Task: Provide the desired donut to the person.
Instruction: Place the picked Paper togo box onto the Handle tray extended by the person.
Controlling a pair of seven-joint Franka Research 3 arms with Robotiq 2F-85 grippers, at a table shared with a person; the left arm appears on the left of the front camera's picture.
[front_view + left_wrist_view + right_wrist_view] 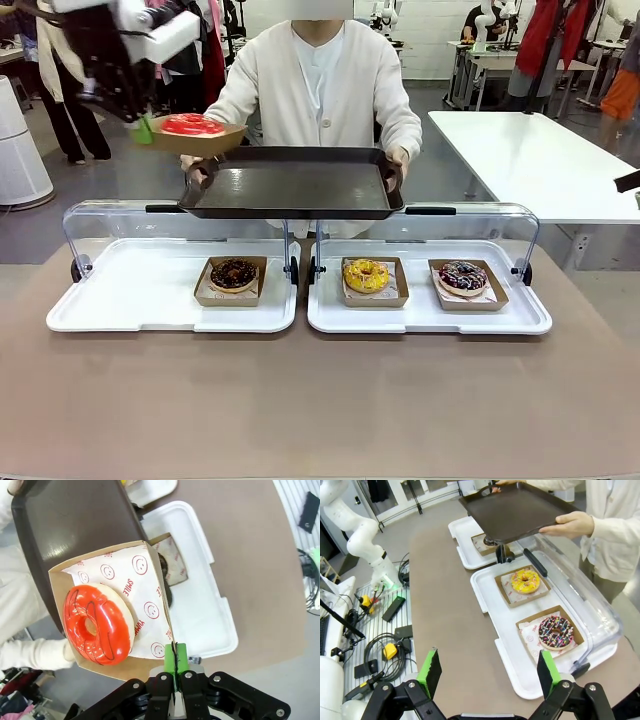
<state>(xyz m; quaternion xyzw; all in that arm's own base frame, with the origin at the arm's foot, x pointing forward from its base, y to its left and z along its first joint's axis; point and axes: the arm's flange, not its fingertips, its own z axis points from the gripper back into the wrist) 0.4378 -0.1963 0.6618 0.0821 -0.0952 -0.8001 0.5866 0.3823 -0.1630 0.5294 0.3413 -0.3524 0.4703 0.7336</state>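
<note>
**Left jaws clamped on the red donut's box; right jaws wide and empty**

The left jaws are shut on the near rim of a card box lined with smiley-printed paper. In it lies the red donut. The box is held aloft at the far left, over the corner of a dark serving tray that is held level by the person.

On the brown worktop two white lidded trays are set side by side. A chocolate donut is boxed in the left tray. A yellow donut and a sprinkled donut are boxed in the right tray.

The left arm is raised high.
</note>
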